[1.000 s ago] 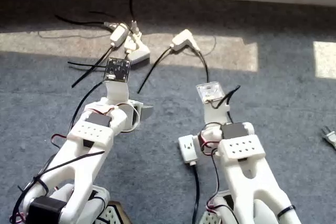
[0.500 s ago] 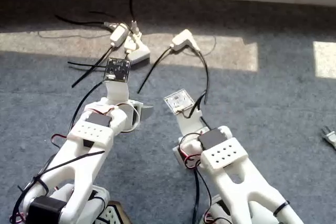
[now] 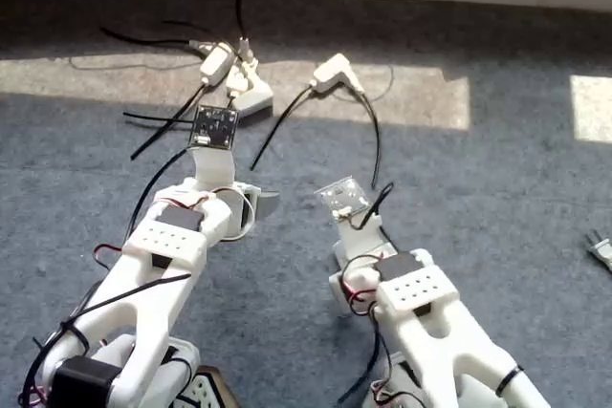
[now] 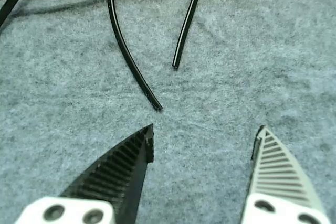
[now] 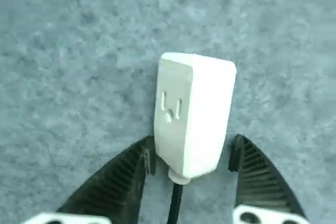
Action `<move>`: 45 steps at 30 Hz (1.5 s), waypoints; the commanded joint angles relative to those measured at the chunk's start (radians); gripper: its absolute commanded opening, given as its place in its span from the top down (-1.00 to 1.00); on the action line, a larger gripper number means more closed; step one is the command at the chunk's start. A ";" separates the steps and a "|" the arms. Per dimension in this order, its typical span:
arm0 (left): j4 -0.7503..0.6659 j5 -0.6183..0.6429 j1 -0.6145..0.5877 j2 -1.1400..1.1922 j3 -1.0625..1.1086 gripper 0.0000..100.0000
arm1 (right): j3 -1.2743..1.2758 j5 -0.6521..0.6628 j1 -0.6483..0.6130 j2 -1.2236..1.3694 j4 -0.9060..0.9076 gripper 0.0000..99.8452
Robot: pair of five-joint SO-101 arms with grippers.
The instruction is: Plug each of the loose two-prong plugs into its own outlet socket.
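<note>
your right gripper [image 5: 192,145] straddles the outlet socket [image 5: 195,106], spread wide, not pinching yet i think, set to grab; left gripper [image 4: 205,136] gapes empty.

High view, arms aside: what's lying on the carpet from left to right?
bunch of white connectors → single white connector → small loose plug at the right edge.
</note>
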 commanded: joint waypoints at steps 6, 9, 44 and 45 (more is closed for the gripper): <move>-0.017 0.003 0.010 -0.025 -0.002 0.40 | -0.007 0.012 0.143 -0.002 -0.044 0.53; -0.017 0.003 0.010 -0.025 -0.002 0.40 | -0.007 0.012 0.140 -0.010 -0.044 0.53; -0.017 0.003 0.010 -0.025 -0.002 0.40 | -0.079 0.012 0.137 0.004 -0.033 0.53; -0.017 0.003 0.010 -0.025 -0.002 0.40 | -0.068 0.012 0.128 0.004 -0.038 0.53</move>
